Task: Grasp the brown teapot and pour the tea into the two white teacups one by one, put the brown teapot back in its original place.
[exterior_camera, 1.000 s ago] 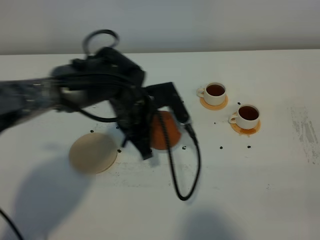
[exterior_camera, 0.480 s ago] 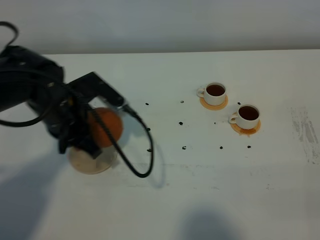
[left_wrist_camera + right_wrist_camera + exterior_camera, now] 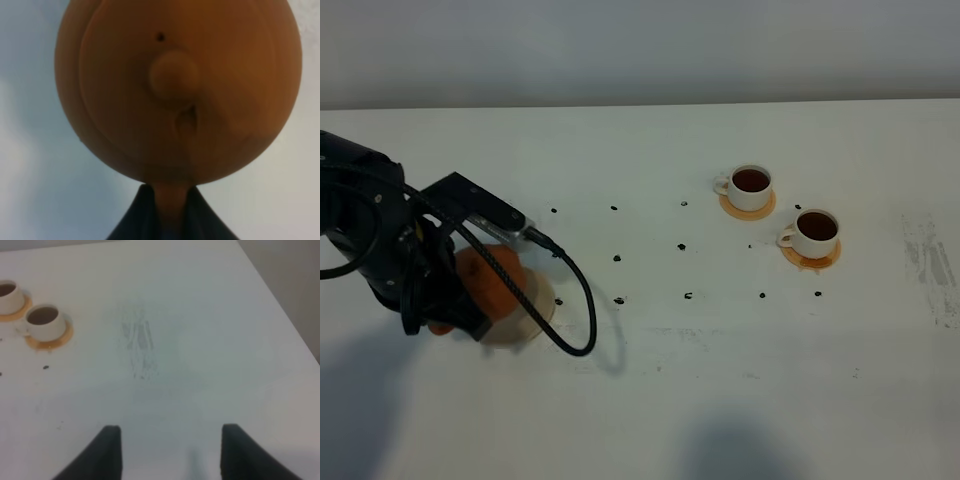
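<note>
The brown teapot [image 3: 492, 280] is over the round pale tan coaster [image 3: 534, 308] at the table's left; I cannot tell whether it rests on it. My left gripper [image 3: 448, 314] is shut on the teapot's handle. In the left wrist view the teapot [image 3: 175, 90] fills the frame, upright with its knobbed lid on, and its handle sits between the gripper [image 3: 169, 212] fingers. The two white teacups [image 3: 751, 186] [image 3: 814, 231] stand on orange coasters at the right and hold dark tea. My right gripper [image 3: 171, 452] is open and empty above bare table, with both cups [image 3: 45, 319] [image 3: 7, 293] far from it.
Small dark specks [image 3: 686, 295] lie scattered on the white table between the teapot and the cups. A black cable [image 3: 575, 300] loops from the left arm over the table. Faint grey smudges [image 3: 930, 262] mark the right side. The table's right edge [image 3: 280, 305] shows in the right wrist view.
The left arm has carried the teapot leftward from the table's middle to over the pale tan coaster and lowered it. The cups have not moved.
</note>
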`<state>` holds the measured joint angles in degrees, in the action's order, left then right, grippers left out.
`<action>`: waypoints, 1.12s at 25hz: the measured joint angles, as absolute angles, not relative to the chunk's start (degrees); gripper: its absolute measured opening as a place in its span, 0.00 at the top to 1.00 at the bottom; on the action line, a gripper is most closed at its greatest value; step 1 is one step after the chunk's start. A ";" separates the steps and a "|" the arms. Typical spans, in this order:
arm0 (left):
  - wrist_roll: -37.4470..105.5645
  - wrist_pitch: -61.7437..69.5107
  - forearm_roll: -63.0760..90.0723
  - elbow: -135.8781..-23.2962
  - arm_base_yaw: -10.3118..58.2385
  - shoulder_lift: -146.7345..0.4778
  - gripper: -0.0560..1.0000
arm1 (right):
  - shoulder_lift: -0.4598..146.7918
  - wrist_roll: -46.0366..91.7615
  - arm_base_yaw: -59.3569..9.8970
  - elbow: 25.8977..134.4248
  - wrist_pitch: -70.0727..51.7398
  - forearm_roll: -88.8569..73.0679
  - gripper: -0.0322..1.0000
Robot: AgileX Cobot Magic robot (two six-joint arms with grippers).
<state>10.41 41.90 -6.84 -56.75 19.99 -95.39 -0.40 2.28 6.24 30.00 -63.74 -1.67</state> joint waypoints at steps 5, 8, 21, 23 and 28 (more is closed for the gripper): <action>9.78 40.58 -6.77 -55.72 18.50 -95.56 0.87 | -0.40 2.28 6.24 30.00 -63.74 -1.67 0.55; 9.66 40.58 -6.77 -55.35 18.33 -96.47 0.87 | -0.40 2.28 6.24 30.00 -63.74 -1.67 0.55; 9.62 37.41 -6.15 -55.17 18.33 -99.61 0.87 | -0.40 2.28 6.24 30.00 -63.74 -1.67 0.55; 9.62 37.29 -6.12 -55.17 18.33 -99.61 0.87 | -0.40 2.28 6.24 30.00 -63.74 -1.67 0.55; 9.62 37.01 -6.12 -55.17 18.33 -100.30 0.87 | -0.40 2.28 6.24 30.00 -63.74 -1.67 0.55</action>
<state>9.62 37.01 -6.12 -55.17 18.33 -100.30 -0.40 2.28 6.24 30.00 -63.74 -1.67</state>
